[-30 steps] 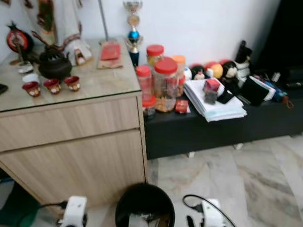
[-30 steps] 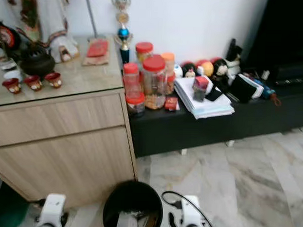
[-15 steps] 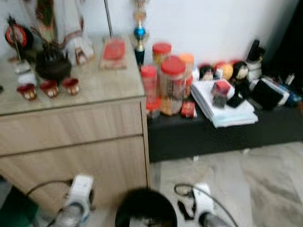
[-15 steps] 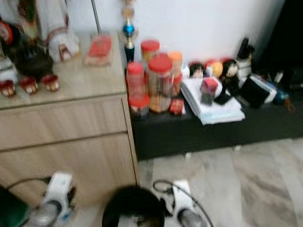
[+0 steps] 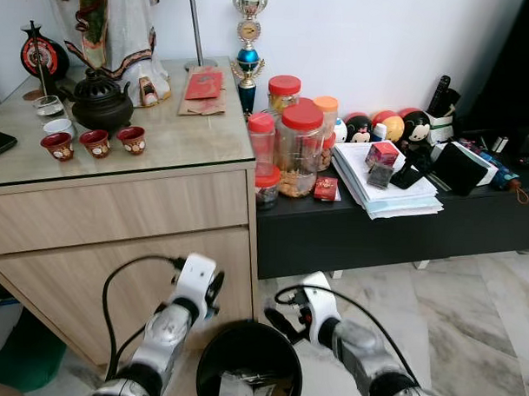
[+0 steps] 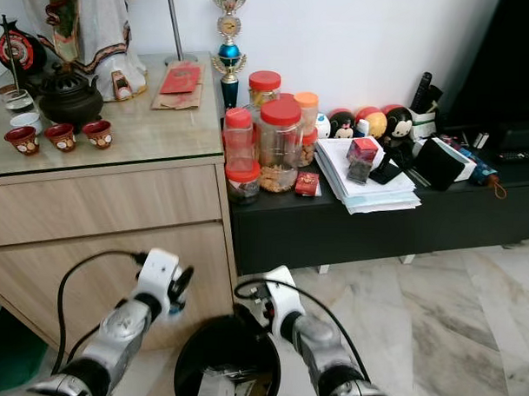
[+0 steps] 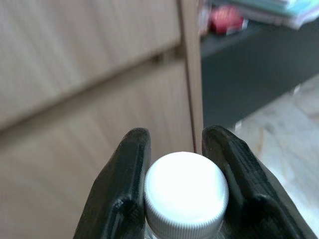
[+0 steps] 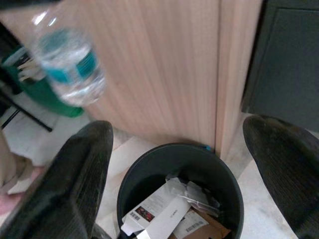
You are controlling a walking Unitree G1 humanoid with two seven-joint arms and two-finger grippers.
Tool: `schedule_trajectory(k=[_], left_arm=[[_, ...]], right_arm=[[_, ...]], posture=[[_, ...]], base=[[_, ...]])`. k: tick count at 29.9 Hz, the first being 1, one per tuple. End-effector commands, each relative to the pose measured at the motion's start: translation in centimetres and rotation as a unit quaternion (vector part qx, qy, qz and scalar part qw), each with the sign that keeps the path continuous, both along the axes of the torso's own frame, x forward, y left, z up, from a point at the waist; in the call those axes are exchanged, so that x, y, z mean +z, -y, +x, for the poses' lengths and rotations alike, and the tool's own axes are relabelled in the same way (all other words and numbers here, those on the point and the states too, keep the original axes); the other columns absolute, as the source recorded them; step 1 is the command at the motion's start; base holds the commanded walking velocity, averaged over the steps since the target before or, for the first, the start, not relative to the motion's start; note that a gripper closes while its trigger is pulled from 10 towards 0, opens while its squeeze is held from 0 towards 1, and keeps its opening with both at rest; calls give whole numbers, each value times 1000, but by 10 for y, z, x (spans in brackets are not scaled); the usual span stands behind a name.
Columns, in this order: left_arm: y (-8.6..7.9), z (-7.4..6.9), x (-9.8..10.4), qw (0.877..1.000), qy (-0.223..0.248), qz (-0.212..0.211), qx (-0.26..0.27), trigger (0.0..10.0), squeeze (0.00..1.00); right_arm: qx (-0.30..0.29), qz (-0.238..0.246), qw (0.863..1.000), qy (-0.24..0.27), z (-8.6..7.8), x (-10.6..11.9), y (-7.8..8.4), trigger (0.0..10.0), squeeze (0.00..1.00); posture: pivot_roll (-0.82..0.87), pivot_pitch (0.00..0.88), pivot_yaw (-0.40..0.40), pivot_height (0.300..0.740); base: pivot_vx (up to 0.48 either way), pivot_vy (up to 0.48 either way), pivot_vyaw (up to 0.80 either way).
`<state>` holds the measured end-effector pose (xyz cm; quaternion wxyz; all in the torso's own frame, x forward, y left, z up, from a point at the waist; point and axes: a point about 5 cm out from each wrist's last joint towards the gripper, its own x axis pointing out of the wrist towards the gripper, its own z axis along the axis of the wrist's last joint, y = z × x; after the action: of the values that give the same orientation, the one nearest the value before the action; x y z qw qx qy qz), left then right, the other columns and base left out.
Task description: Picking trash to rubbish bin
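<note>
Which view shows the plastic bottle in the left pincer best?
The right wrist view: the clear plastic bottle with its teal label hangs above the bin. The left wrist view gives just its white cap between the left pincer fingers.

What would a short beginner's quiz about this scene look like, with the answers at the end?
1. True or false: the left gripper has its jaws closed on a bottle by its white cap.
2. The black bin on the floor contains: A) paper and card scraps, B) water, C) toys.
3. Fill in: the right gripper hangs above the bin with its jaws ____.

Key: 1 true; 2 A; 3 open.
</note>
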<state>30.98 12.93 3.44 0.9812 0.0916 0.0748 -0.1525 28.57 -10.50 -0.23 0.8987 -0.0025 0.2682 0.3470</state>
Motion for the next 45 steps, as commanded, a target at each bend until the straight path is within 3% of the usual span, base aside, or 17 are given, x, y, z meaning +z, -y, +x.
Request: schedule_trajectory(k=[1, 10, 14, 19, 20, 21, 32, 33, 34, 35, 41, 42, 45], left_arm=[[6, 7, 11, 1000, 19, -7, -18, 10000, 0], [17, 12, 15, 999, 17, -39, -18, 10000, 0], [34, 16, 23, 997, 26, -53, -45, 10000, 0], [39, 17, 26, 996, 26, -62, -51, 10000, 0], [40, 17, 26, 996, 26, -64, -54, 10000, 349], [40, 17, 26, 996, 26, -65, -55, 10000, 1000], [40, 16, 24, 996, 22, -68, -61, 10000, 1000], [39, 16, 23, 996, 21, -64, -60, 10000, 306], [39, 16, 23, 996, 21, -64, -60, 10000, 306], [37, 15, 22, 996, 19, -61, -59, 10000, 0], [19, 7, 7, 999, -7, -42, -32, 10000, 0], [7, -1, -5, 999, -31, -31, -11, 10000, 0], [-7, -10, -19, 998, -59, -19, 20, 10000, 0]], right_arm=[[13, 7, 999, 29, 10, 13, -4, 10000, 0], [23, 15, 998, 60, 22, 27, -4, 10000, 0], [30, 6, 996, 81, 27, 34, 1, 10000, 0], [29, -5, 996, 86, 28, 35, 4, 10000, 0], [28, -6, 996, 86, 28, 35, 4, 10000, 0], [28, -6, 996, 86, 28, 35, 4, 10000, 0], [28, -11, 996, 86, 26, 33, 4, 10000, 0], [28, -12, 996, 86, 26, 32, 4, 10000, 0], [28, -12, 996, 86, 26, 32, 4, 10000, 0], [27, -13, 996, 85, 26, 32, 4, 10000, 0], [-3, -25, 998, 64, 18, 19, 9, 10000, 0], [-26, -32, 998, 50, 12, 10, 13, 10000, 0], [-49, -41, 997, 38, 5, 2, 17, 10000, 0]], posture=[[39, 0, 24, 740], [40, 0, 19, 740], [29, 4, 19, 740], [28, 7, 21, 740], [29, 8, 21, 740], [29, 8, 21, 740], [33, 9, 22, 740], [33, 9, 24, 740], [33, 9, 24, 740], [34, 8, 24, 740], [38, 11, 25, 740], [39, 11, 28, 740], [41, 12, 30, 740]], base=[[0, 0, 0], [0, 0, 0], [0, 0, 0], [0, 0, 0], [0, 0, 0], [0, 0, 0], [0, 0, 0], [0, 0, 0], [0, 0, 0], [0, 0, 0], [0, 0, 0], [0, 0, 0], [0, 0, 0]])
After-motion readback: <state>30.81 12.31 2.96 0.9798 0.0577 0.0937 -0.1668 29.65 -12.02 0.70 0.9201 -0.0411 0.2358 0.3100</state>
